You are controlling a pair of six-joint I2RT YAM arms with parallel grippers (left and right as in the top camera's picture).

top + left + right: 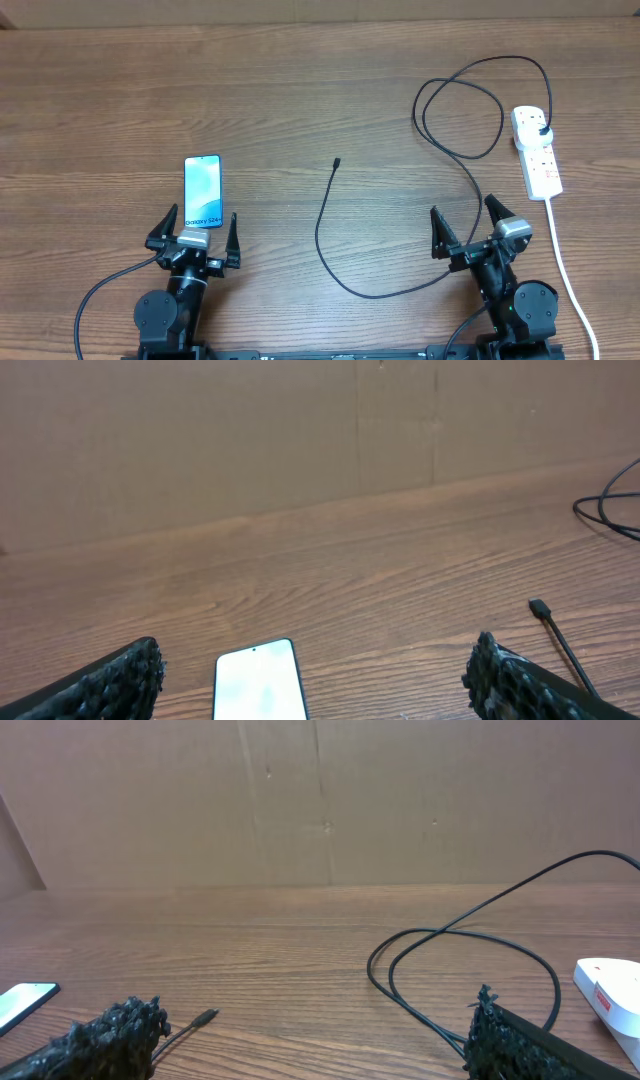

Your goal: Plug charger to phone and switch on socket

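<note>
Brown wood-grain tabletop (300,90) fills the overhead view, and the wrist views show a plain brown board (300,800) standing along its far edge. At the near left, the left tool (201,214) is released, its two fingers spread wide and holding nothing. The phone (203,190) lies flat, screen up, between and just beyond those fingertips, its long side pointing away; the left wrist view shows its far end (258,685) between the two dark pads, apart from both. At the near right, the right tool (462,206) is also spread wide and empty. The charger (320,215) runs as a thin black line under and past this tool. Its small connector tip (337,161) lies free in the middle of the tabletop, well apart from the phone. From there the cable curves near, then right, and loops at the far right up to a black plug (541,130) seated in the socket (536,155). This white strip lies just right of the right tool, its thick white cord (562,260) trailing toward the near edge.
</note>
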